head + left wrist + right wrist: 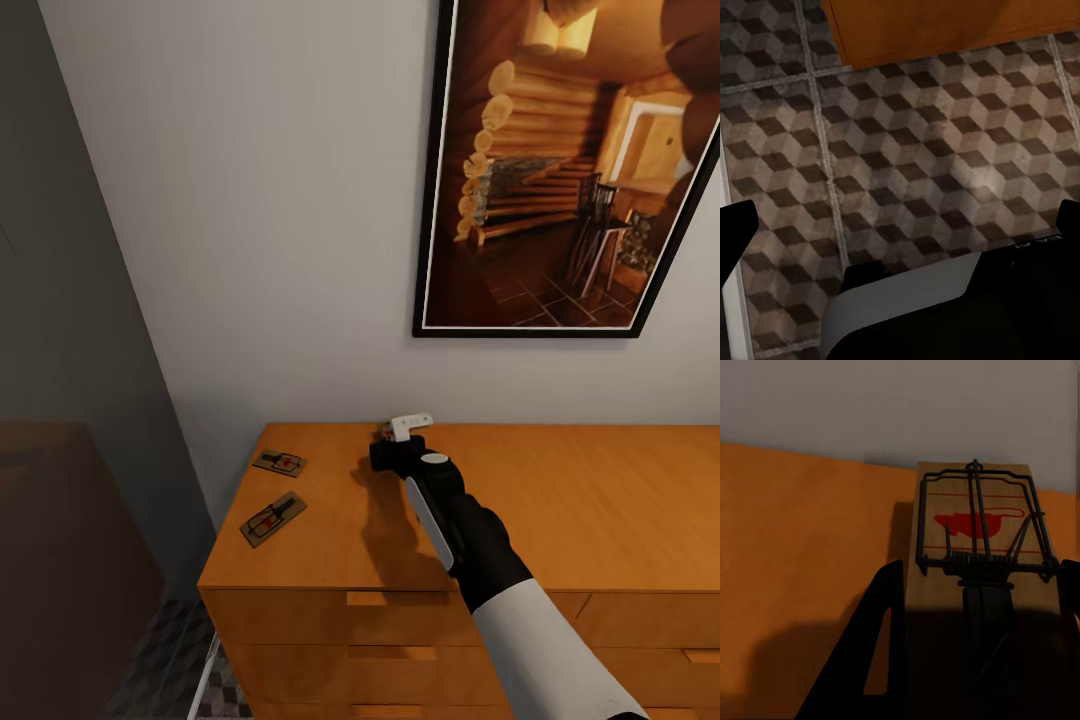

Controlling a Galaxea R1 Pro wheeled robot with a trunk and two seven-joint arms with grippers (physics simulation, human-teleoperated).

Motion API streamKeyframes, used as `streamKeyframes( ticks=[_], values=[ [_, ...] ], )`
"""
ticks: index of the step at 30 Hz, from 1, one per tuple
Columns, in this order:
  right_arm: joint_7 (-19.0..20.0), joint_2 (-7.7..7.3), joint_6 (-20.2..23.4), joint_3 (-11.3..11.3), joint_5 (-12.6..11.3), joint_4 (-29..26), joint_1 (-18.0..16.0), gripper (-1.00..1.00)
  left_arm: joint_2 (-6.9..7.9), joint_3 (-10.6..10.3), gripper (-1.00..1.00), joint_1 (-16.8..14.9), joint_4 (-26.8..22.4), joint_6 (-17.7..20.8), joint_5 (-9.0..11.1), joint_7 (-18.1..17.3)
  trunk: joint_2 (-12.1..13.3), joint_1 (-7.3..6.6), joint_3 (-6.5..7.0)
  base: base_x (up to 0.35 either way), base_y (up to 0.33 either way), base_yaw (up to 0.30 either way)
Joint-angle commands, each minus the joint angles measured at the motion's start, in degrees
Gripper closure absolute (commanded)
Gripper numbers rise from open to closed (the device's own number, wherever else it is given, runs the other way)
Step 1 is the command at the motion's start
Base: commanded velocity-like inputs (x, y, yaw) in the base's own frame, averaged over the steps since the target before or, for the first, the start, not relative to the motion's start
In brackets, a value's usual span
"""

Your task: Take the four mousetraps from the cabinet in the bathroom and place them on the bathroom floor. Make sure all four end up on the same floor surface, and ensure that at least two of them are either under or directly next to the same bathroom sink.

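Note:
The orange-brown cabinet [560,500] stands against the white wall. Two mousetraps lie flat near the left end of its top, one further back [279,462] and one nearer the front [273,518]. My right gripper [392,434] hovers over the back middle of the top, shut on a third mousetrap [975,547]. That trap stands between the dark fingers [881,649], its red mark and wire facing the camera. My left gripper [900,225] hangs low over the cube-patterned bathroom floor [930,150] with its fingers wide apart and nothing between them.
A large framed picture [570,170] hangs on the wall above the cabinet. A dark grey wall panel [70,300] and a brown block [60,560] close off the left side. The cabinet's lower corner [945,30] and my white base [900,300] border the floor patch.

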Motion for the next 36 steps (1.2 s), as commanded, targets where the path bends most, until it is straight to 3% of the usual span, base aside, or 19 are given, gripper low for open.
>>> streamKeyframes(
  ticks=[1, 36],
  values=[
    [-0.5, 0.00, 0.2, 0.1, -0.7, -0.2, 0.0, 1.00, 0.03, -0.2, -1.00, 0.0, 0.0, -0.2, 0.1, 0.0, 0.0, 0.00, -0.06, 0.000, 0.000, 0.000],
    [-1.9, 0.00, 10.2, 0.0, -0.4, -9.0, -0.2, 1.00, 0.03, -0.2, -1.00, 0.0, 0.0, -0.2, 0.1, 0.0, 0.0, 0.00, -0.06, 0.000, 0.000, 0.000]
  ],
)
